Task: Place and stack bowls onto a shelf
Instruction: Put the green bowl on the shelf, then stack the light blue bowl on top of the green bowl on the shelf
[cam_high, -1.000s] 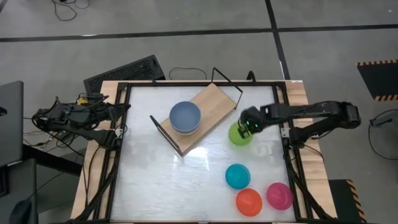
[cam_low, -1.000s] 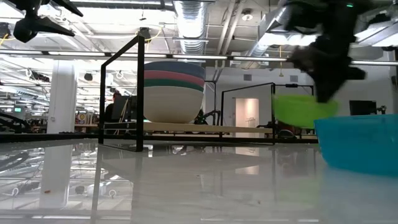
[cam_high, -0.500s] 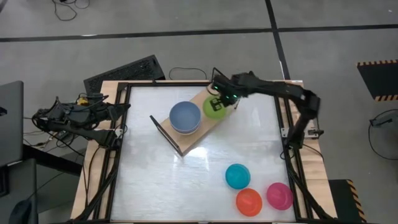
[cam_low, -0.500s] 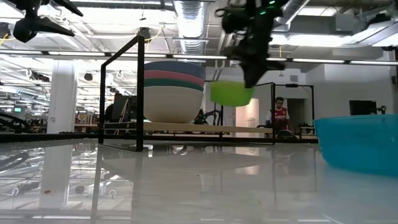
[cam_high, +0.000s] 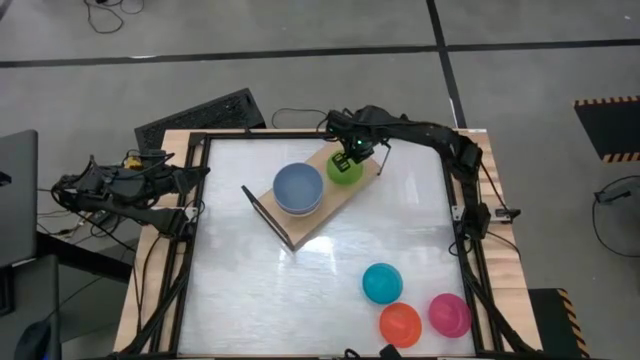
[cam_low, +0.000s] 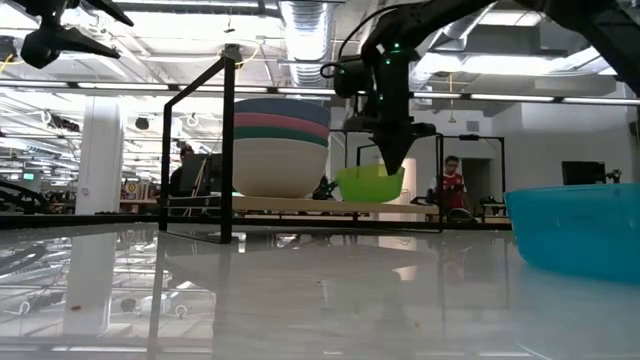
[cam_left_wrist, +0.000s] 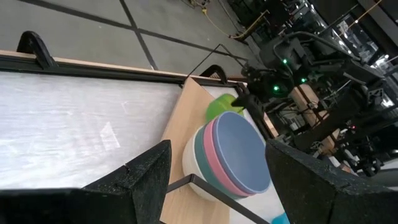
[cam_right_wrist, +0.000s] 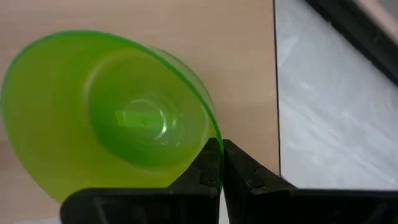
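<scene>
Right hand (cam_right_wrist: 221, 163) pinches green bowl (cam_right_wrist: 106, 115) rim above shelf (cam_right_wrist: 236, 74).

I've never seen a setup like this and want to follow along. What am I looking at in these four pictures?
It is a two-armed robot at a white table. One picture looks straight down, one looks level across the tabletop, and two come from cameras on the arms' wrists.

The right gripper is pinched shut on the rim of a green bowl, holding it over a wooden shelf beside a stack of bigger bowls. From the level view the green bowl sits at or just above the board; I cannot tell if it touches.

A teal bowl, a red bowl and a pink bowl wait on the table. The left gripper rests open at the table's left edge.
</scene>
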